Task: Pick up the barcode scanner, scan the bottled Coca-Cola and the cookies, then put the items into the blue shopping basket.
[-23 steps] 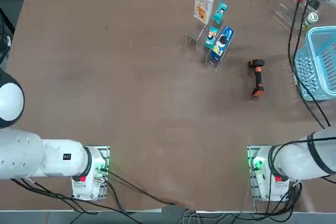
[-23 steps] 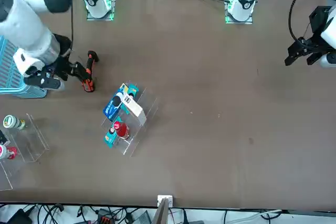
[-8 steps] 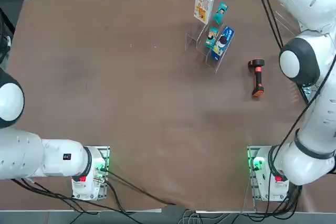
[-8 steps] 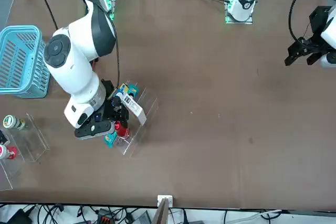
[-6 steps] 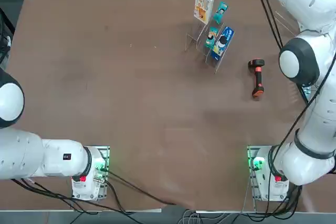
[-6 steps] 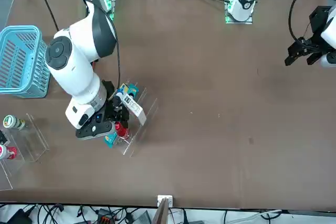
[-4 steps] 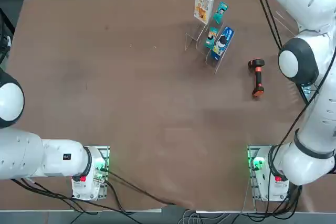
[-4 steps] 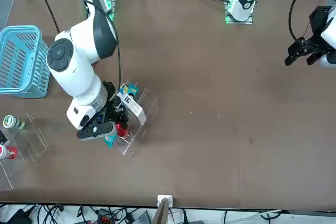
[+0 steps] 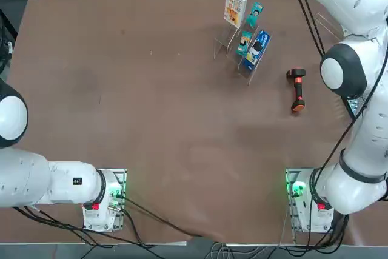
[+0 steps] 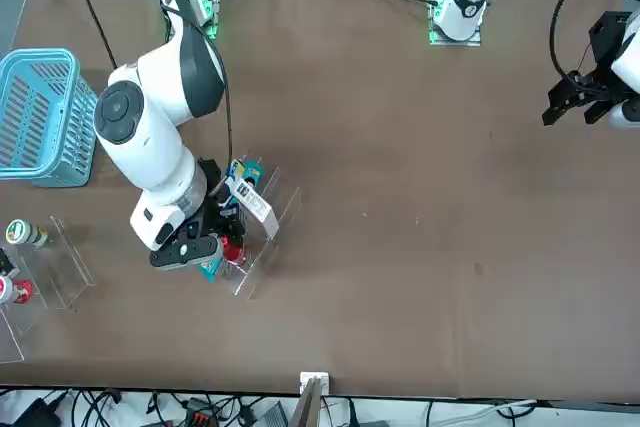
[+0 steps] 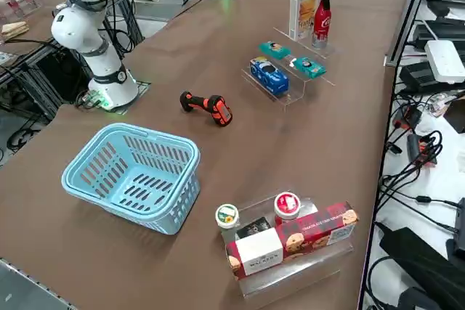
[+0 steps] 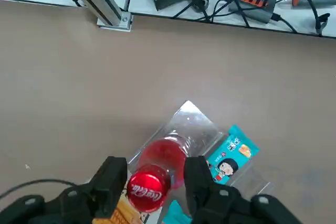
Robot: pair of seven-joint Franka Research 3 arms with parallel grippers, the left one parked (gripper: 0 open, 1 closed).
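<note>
The bottled Coca-Cola [image 12: 160, 161] stands upright on a clear stand [image 11: 287, 92] at the table's far edge, red cap [image 12: 148, 190] up. My right gripper [image 12: 155, 174] reaches down over it, fingers part open around its top; the front view shows the gripper [image 10: 215, 237] at the stand. The cookies [image 11: 301, 12], a white carton, stand right beside the bottle [image 11: 320, 16]. On the bare table lies the black and orange barcode scanner [image 9: 296, 89], apart from the gripper. The blue shopping basket [image 11: 131, 172] sits empty near the table's right edge.
The same stand holds a blue packet [image 11: 267, 74] and small teal packets [image 11: 276, 50]. A second clear stand [image 11: 290, 274] near the basket carries small capped containers and a red cookie box. Cables and a metal post [image 12: 113, 3] lie just past the table's far edge.
The right arm swung from beside the scanner and basket to the stand. In the last second its fingers narrowed around the bottle, and the arm shifted only slightly.
</note>
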